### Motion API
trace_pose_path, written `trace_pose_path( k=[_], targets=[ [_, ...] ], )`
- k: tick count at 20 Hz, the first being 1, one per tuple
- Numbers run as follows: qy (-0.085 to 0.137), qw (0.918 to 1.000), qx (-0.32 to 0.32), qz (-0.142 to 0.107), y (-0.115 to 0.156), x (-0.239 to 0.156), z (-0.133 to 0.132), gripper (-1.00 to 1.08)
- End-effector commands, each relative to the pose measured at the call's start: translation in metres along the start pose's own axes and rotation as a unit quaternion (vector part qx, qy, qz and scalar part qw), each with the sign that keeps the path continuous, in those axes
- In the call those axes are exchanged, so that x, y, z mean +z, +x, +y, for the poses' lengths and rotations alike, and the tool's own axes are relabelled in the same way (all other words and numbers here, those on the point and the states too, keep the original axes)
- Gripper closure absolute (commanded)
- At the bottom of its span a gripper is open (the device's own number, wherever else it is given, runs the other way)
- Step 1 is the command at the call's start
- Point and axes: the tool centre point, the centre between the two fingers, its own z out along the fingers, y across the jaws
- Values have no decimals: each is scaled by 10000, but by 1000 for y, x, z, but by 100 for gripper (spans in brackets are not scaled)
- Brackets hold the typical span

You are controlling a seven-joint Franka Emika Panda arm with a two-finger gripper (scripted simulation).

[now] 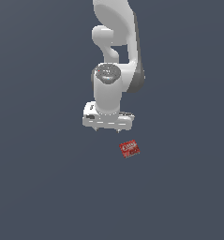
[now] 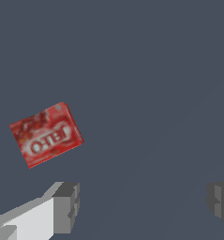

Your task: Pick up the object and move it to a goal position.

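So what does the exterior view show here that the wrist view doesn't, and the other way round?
Only the exterior view shows the arm itself, its white links and wrist, with the gripper hanging above the floor and the red box lying apart from it, toward the exterior view's right. Only the wrist view shows the grey fingers close up, spread wide with nothing between them, and the box's white label lettering. Both show the same small red box, tilted on the plain dark floor, untouched.

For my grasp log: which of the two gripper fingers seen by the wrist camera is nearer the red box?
The finger with the pale mount attached; the red box lies just beyond it, while the other finger sits at the opposite edge.
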Motion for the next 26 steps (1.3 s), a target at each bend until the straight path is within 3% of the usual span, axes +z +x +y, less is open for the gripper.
trace_pose_path(
  k=[1, 7, 13, 19, 26],
  targets=[
    [12, 9998, 192, 1, 1, 2, -4, -92],
    [48, 9966, 827, 2, 5, 11, -17, -92],
    [85, 9877, 1559, 0, 9, 20, -32, -92],
    [116, 9735, 2283, -5, 13, 30, -47, -92],
    [145, 9503, 3109, -12, 16, 41, -65, -92]
  ],
)
